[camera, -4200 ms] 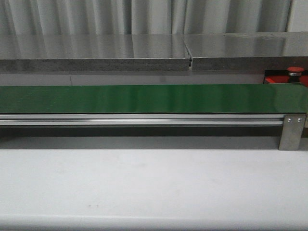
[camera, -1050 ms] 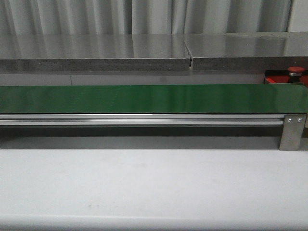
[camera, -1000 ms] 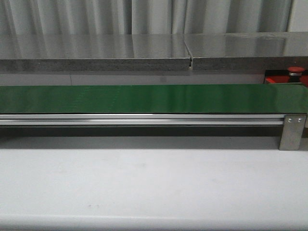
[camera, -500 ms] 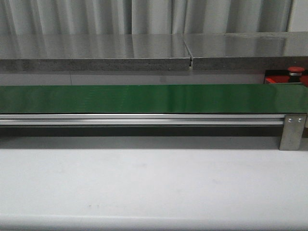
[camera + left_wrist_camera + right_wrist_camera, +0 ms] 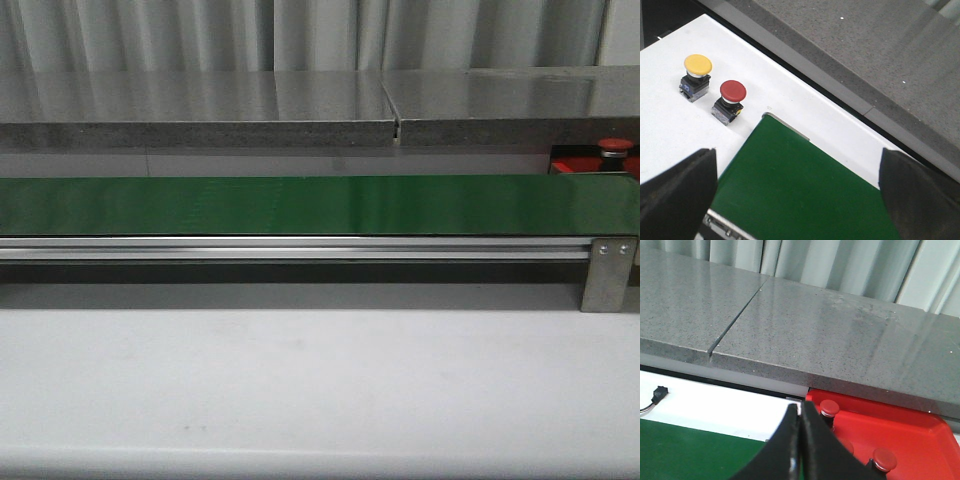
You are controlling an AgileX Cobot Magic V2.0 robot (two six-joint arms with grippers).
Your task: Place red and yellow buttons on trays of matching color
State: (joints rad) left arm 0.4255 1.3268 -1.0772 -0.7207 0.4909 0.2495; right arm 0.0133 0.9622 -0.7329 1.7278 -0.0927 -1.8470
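In the left wrist view a yellow button (image 5: 697,65) and a red button (image 5: 733,91) stand side by side on the white table, just off the end of the green belt (image 5: 805,190). My left gripper (image 5: 797,200) hangs open above the belt end, with nothing between its fingers (image 5: 675,195). My right gripper (image 5: 800,410) is shut and empty, beside the near corner of the red tray (image 5: 925,432). The tray holds red buttons (image 5: 829,407), one partly hidden behind the fingers. The front view shows the tray (image 5: 575,160) and one red button (image 5: 615,147) at the far right. No yellow tray is in view.
The green belt (image 5: 300,205) runs across the whole front view on an aluminium rail (image 5: 300,248) with a metal bracket (image 5: 608,272) at its right end. A grey stone counter (image 5: 200,110) lies behind it. A small black plug (image 5: 659,391) and cable lie on the white table.
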